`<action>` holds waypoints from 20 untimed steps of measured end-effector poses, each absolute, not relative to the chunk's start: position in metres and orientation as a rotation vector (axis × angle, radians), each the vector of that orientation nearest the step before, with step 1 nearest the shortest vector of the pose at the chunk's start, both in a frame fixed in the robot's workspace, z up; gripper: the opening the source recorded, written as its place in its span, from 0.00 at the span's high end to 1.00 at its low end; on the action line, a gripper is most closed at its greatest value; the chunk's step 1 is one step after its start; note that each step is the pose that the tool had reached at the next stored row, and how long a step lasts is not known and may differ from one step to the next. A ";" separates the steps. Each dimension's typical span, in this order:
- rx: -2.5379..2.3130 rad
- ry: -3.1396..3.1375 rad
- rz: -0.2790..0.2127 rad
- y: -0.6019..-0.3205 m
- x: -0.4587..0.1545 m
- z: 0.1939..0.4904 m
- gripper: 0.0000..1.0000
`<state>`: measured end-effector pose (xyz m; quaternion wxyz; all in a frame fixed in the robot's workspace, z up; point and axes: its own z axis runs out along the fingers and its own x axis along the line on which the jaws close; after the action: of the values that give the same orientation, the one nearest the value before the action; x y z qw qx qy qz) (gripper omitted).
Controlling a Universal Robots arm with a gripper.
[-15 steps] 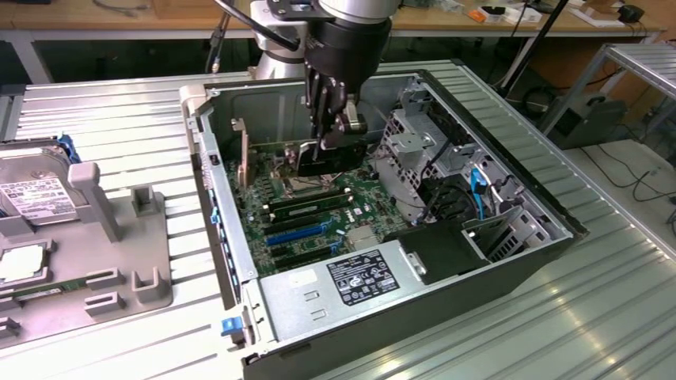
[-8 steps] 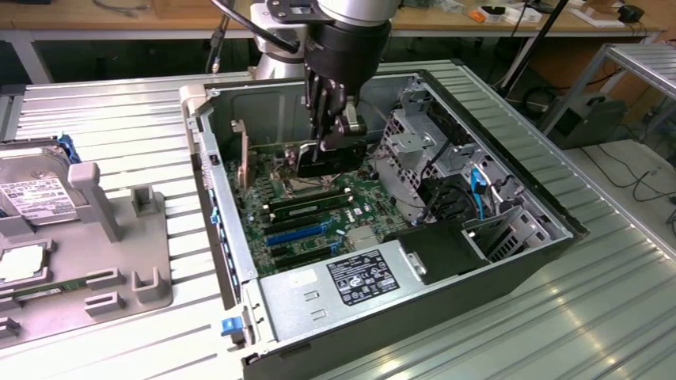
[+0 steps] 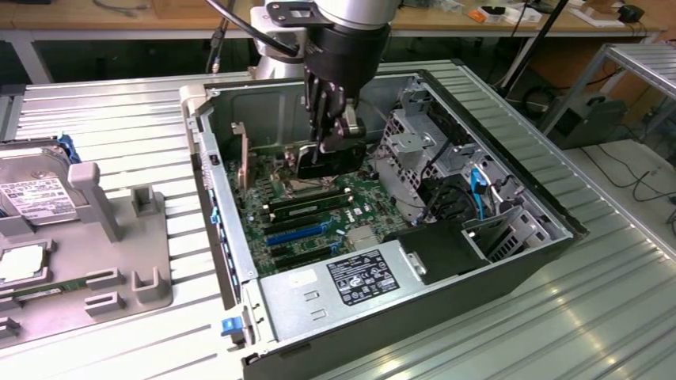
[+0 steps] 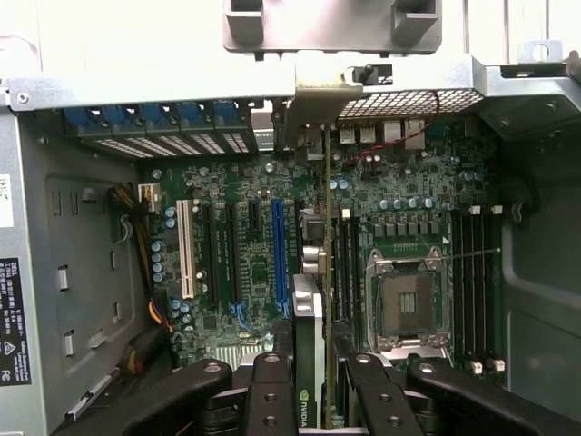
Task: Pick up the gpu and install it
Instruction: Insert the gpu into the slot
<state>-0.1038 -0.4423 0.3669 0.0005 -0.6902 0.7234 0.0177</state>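
Note:
The gpu (image 3: 329, 162), a thin dark card, hangs upright inside the open computer case (image 3: 227, 229), just above the motherboard (image 3: 365, 207). My gripper (image 3: 336, 133) reaches down from above and is shut on the card's upper part. In the wrist view the gpu (image 4: 310, 318) appears edge-on between my fingers (image 4: 270, 391). It runs toward the case's rear wall, where its silver bracket (image 4: 318, 102) stands at the slot openings. The card sits over the strip between the blue slot (image 4: 279, 254) and the CPU socket (image 4: 404, 304); whether it touches the board I cannot tell.
A grey fixture (image 3: 116, 237) on the exterior view's left carries a silver hard drive (image 3: 32, 198) and a green memory stick (image 3: 47, 289). Inside the case are the power supply (image 3: 354, 277), a metal drive cage (image 3: 417, 142) and a white slot (image 4: 184, 250).

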 end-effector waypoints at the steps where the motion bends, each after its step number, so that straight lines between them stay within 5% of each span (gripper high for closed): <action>1: -2.168 2.272 0.056 -0.442 -0.104 0.367 0.73; 20: -2.168 2.272 0.056 -0.442 -0.104 0.362 0.73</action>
<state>-0.1039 -0.4423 0.3620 0.0005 -0.6902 0.7234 0.0177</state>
